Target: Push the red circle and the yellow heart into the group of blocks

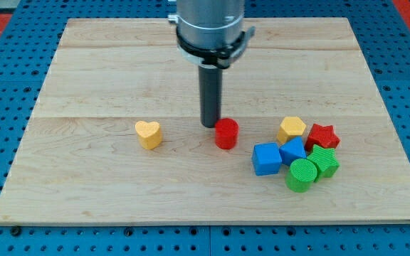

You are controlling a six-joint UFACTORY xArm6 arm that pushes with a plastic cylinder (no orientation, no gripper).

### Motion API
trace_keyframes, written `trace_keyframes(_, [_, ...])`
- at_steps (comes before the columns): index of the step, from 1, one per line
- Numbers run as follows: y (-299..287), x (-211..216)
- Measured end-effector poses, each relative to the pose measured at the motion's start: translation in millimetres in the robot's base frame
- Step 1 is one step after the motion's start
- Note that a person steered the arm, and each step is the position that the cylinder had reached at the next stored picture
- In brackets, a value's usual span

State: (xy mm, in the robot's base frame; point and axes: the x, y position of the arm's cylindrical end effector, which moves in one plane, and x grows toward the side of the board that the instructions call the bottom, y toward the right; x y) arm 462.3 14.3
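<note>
The red circle [226,133] sits near the middle of the wooden board [105,78]. My tip [209,125] stands just to the view's left of it, touching or nearly touching its upper left edge. The yellow heart [149,134] lies further to the view's left, apart from the tip. The group of blocks is at the view's right: a yellow hexagon [291,129], a red star [322,136], a blue cube [266,158], a second blue block [292,151], a green circle [302,175] and a green block [324,163].
The board lies on a blue pegboard surface [6,107]. The arm's grey body [211,25] hangs over the board's top middle.
</note>
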Motion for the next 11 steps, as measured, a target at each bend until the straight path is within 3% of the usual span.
trace_keyframes(1, [-43,-12])
trace_keyframes(2, [19,27])
trace_keyframes(3, [-2,25])
trace_keyframes(5, [-137,-14])
trace_keyframes(6, [-166,28])
trace_keyframes(8, [30,24])
trace_keyframes(11, [18,9])
